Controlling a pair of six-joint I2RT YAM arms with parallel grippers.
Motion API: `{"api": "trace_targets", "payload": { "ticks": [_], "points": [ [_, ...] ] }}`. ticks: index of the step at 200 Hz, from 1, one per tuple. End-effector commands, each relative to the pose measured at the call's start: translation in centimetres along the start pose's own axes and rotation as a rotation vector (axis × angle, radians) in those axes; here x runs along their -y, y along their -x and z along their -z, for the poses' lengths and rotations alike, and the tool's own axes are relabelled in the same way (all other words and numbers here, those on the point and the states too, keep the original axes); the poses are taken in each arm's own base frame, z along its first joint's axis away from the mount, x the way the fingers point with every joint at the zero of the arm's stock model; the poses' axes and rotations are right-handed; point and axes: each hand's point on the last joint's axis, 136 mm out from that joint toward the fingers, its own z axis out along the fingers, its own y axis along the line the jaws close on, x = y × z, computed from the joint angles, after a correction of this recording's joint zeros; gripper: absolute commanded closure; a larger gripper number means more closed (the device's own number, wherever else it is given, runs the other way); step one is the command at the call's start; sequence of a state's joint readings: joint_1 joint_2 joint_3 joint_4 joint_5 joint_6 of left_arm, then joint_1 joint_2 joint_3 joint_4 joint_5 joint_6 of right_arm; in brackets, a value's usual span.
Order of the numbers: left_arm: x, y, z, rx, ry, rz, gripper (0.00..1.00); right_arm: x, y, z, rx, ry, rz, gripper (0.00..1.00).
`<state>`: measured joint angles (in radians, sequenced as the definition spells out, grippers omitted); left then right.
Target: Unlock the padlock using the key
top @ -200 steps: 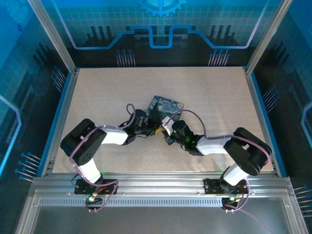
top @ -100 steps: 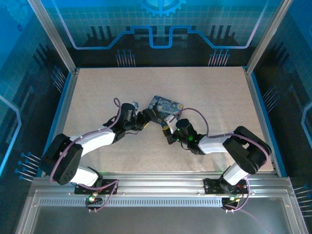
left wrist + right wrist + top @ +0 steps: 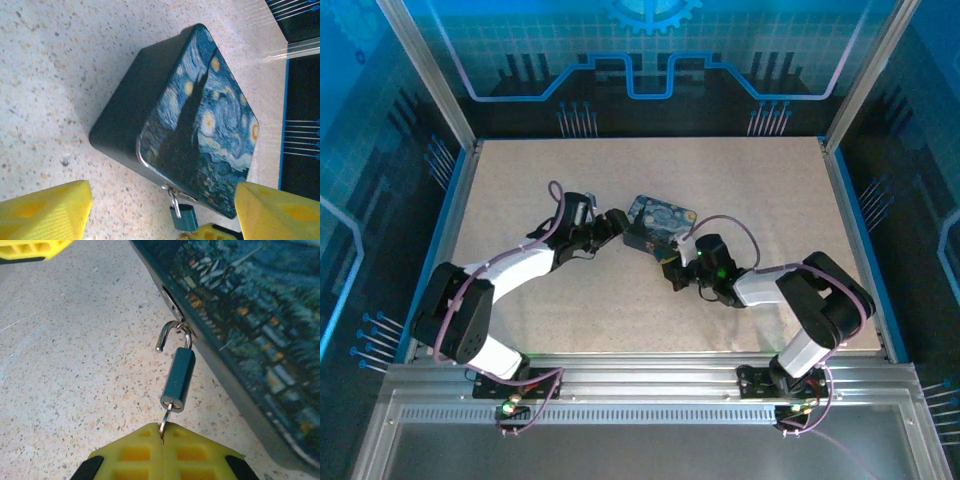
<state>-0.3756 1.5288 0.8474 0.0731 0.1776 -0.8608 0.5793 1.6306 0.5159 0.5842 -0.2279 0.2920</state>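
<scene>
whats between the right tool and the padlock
In the right wrist view, the key bridges that gap: pinched in the right tool, its slim blade runs up into the bottom of the padlock.

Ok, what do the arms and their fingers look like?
Left arm and right arm: black joints, white links, looping purple cables. Left fingers and right fingers: chunky yellow plastic. Green light on the right arm.
</scene>
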Motion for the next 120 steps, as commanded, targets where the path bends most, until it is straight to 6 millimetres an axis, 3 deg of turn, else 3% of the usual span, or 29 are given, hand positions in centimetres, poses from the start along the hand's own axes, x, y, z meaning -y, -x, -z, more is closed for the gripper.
{"api": "trace_targets", "payload": {
  "ticks": [1, 74, 120],
  "points": [
    [0.8, 0.3, -0.6, -0.042, -0.006, -0.053, 0.23, 0.9, -2.3, -0.4, -0.088, 0.011, -0.092, 1.0],
    [1.6, 1.4, -4.0, -0.098, 0.009, -0.112, 0.23, 2.4, -2.4, -0.4, -0.078, 0.011, -0.153, 0.99],
    [1.1, 1.0, -6.1, -0.151, 0.012, -0.11, 0.24, 3.0, -2.4, -0.4, -0.074, 0.015, -0.178, 0.98]
  ]
}}
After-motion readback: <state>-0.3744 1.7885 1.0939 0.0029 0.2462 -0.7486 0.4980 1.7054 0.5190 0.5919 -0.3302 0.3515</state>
